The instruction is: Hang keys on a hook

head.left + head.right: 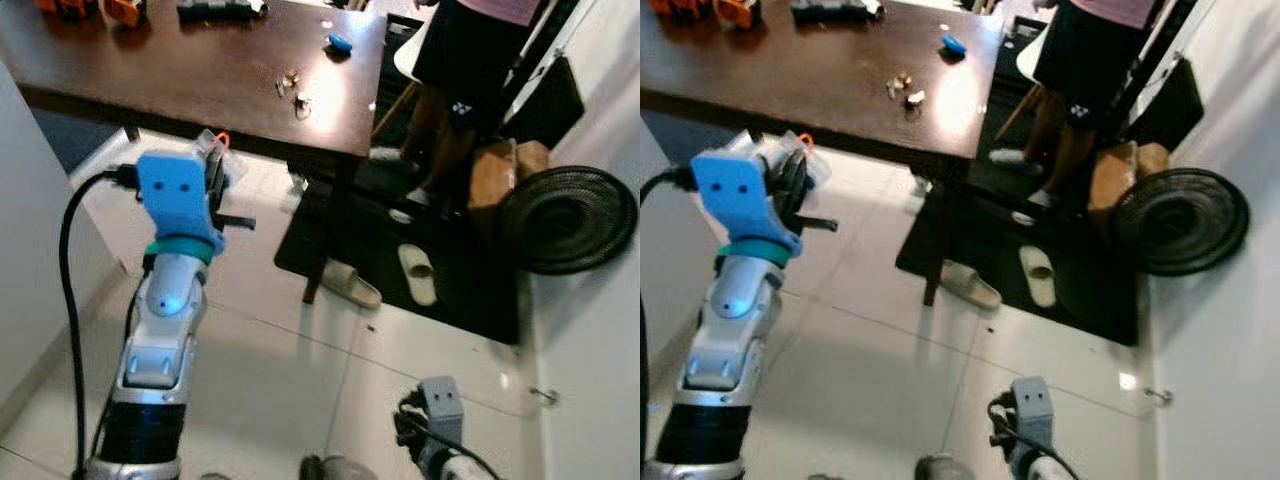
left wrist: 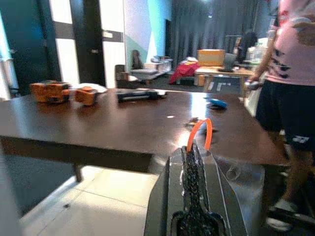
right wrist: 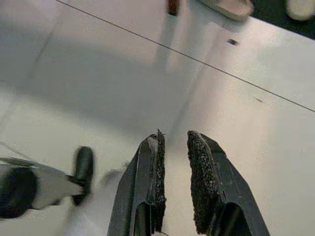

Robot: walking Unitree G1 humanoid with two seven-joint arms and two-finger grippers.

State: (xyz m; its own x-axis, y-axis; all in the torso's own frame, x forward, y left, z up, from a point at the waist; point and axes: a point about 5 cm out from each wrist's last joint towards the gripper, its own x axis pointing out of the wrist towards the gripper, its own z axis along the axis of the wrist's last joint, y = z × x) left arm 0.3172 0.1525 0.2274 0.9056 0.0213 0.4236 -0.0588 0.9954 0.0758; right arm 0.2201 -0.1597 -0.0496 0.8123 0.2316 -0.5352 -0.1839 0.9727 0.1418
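The right gripper (image 3: 173,184) hangs low over the white floor (image 1: 280,370), fingers slightly parted and holding nothing. The left gripper (image 2: 197,162) is raised at the near edge of the dark table (image 1: 200,80), fingers pressed together; an orange loop (image 2: 199,132) rises at their tips, and they hold it. The keys (image 1: 292,85) lie on the table, well beyond the left fingers. A blue object (image 1: 339,43) sits farther right. Far right, a person (image 1: 470,60) stands near a black fan (image 1: 568,220). White print on the person's shorts is unreadable.
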